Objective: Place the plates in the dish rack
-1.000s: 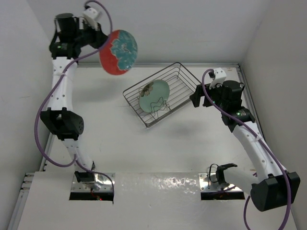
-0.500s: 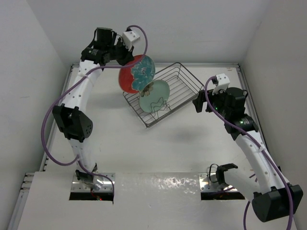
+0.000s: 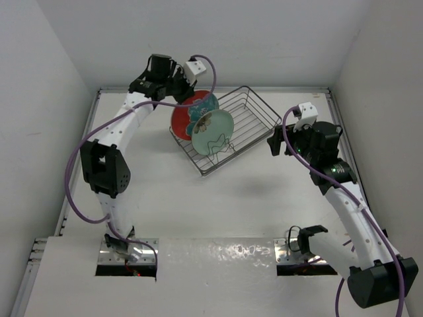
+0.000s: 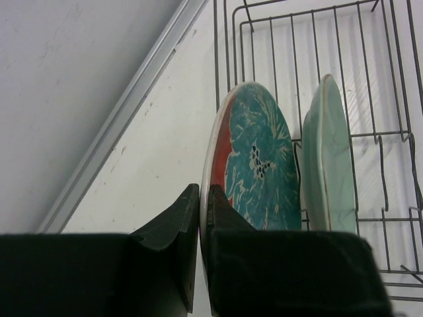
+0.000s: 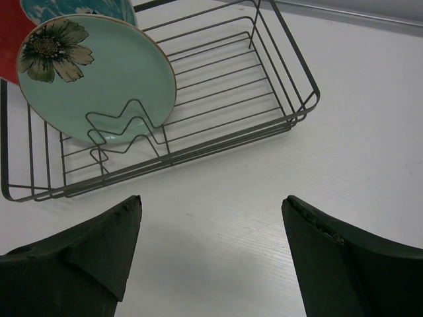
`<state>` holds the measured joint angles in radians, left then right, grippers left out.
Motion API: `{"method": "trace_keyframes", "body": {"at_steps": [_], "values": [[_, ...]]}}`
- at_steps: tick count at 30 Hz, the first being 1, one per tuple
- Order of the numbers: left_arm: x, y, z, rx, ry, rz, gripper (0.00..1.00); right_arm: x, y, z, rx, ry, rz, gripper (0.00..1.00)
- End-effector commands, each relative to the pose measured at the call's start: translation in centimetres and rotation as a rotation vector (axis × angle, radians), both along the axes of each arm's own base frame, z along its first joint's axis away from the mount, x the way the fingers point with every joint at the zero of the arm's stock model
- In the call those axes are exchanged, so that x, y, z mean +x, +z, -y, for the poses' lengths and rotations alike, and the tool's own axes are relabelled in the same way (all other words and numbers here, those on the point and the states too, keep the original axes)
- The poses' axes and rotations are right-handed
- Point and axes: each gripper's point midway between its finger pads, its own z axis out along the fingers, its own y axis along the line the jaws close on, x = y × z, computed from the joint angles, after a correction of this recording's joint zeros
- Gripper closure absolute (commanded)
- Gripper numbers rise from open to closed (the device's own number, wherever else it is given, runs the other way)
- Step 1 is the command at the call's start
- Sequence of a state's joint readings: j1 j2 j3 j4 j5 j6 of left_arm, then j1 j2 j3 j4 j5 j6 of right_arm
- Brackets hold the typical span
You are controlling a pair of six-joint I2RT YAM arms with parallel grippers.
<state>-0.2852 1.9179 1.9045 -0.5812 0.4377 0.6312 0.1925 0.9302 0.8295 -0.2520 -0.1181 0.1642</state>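
The dark wire dish rack sits at the back middle of the table. The mint-green plate stands on edge in its wavy dividers; it also shows in the left wrist view and the right wrist view. My left gripper is shut on the rim of the red-rimmed teal plate, holding it upright at the rack's left end, just behind the green plate. My right gripper is open and empty, just right of the rack.
White walls enclose the table on the left, back and right. A metal rail runs along the back edge close to the rack. The rack's right half holds no plates.
My left arm has swung down and right, carrying the red-rimmed plate from high at the back left to the rack's left end beside the green plate. The right gripper has barely moved.
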Motion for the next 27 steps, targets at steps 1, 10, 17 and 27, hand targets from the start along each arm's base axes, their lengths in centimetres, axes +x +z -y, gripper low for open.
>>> {"method": "trace_keyframes", "body": {"at_steps": [1, 10, 17, 27], "values": [[-0.1, 4.2, 1.1, -0.064, -0.047, 0.143, 1.00, 0.2, 0.8, 0.0, -0.006, -0.001, 0.035, 0.14], [-2.5, 1.5, 3.8, -0.104, -0.201, 0.073, 1.00, 0.5, 1.3, 0.0, -0.009, -0.001, 0.043, 0.14], [-1.7, 4.1, 5.3, -0.068, -0.183, 0.165, 1.00, 0.6, 1.0, 0.1, -0.009, -0.008, 0.039, 0.14], [-1.9, 1.4, 5.9, 0.026, 0.034, 0.129, 1.00, 0.6, 0.8, 0.1, -0.032, 0.002, 0.043, 0.13]]}}
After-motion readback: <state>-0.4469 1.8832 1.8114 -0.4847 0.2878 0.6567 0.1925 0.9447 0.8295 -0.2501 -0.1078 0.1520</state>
